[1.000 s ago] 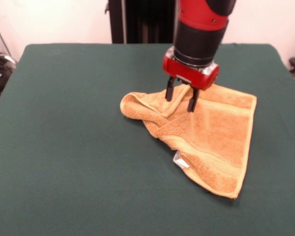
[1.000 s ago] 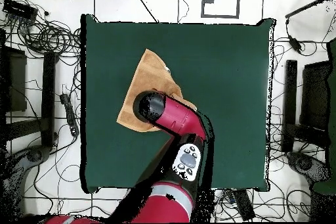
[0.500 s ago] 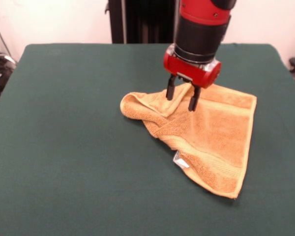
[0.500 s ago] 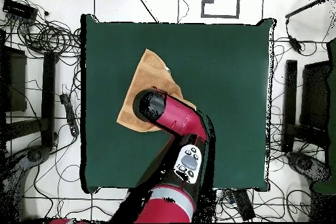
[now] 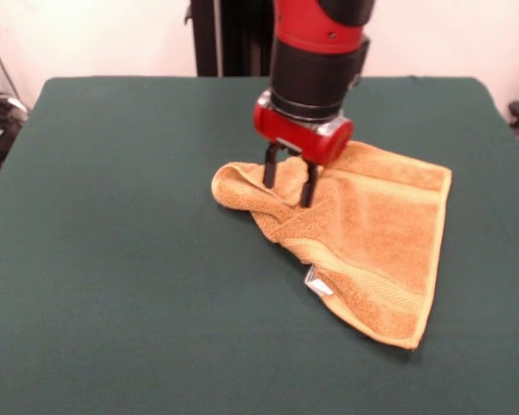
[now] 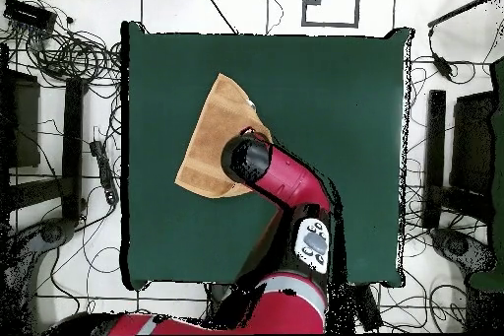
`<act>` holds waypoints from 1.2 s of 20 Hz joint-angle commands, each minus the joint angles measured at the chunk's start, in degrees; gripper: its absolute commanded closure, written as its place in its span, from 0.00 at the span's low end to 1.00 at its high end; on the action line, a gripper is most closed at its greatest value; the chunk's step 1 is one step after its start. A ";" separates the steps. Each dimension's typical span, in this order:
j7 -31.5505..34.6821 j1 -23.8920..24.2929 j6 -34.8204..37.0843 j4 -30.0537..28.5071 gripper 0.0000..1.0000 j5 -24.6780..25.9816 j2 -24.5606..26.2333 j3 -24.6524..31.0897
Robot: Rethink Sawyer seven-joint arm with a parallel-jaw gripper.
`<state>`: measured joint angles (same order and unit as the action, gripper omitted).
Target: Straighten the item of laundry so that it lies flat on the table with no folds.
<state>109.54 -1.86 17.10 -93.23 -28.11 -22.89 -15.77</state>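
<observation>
The orange-yellow towel (image 5: 372, 233) lies on the dark green table (image 5: 121, 259), right of the middle. Its left part is folded over into a bunched lump (image 5: 242, 190). A small white tag (image 5: 316, 281) shows at its front-left edge. My gripper (image 5: 287, 181) hangs open and empty over the folded left part, its fingertips (image 5: 308, 192) just above or touching the cloth. In the overhead view the towel (image 6: 209, 145) lies left of the table's middle, and the arm (image 6: 281, 179) covers its right part and hides the gripper.
The arm comes down from the table's far side in the front view. Cables, stands and equipment (image 6: 59, 56) lie on the floor round the table in the overhead view.
My gripper has moved to the left in the front view, from the towel's far middle to over the folded left part. It stays open. The towel has not moved.
</observation>
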 commanded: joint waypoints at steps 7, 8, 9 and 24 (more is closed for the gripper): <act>3.55 1.17 0.77 -1.51 0.00 7.51 3.77 8.82; 3.98 1.07 1.04 -1.40 0.00 7.64 3.78 8.67; 4.39 1.05 1.30 -1.43 0.00 7.79 3.62 8.55; 5.06 1.63 3.47 0.65 0.00 10.73 3.81 8.33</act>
<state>109.54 -0.38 16.78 -93.19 -19.04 -22.71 -14.59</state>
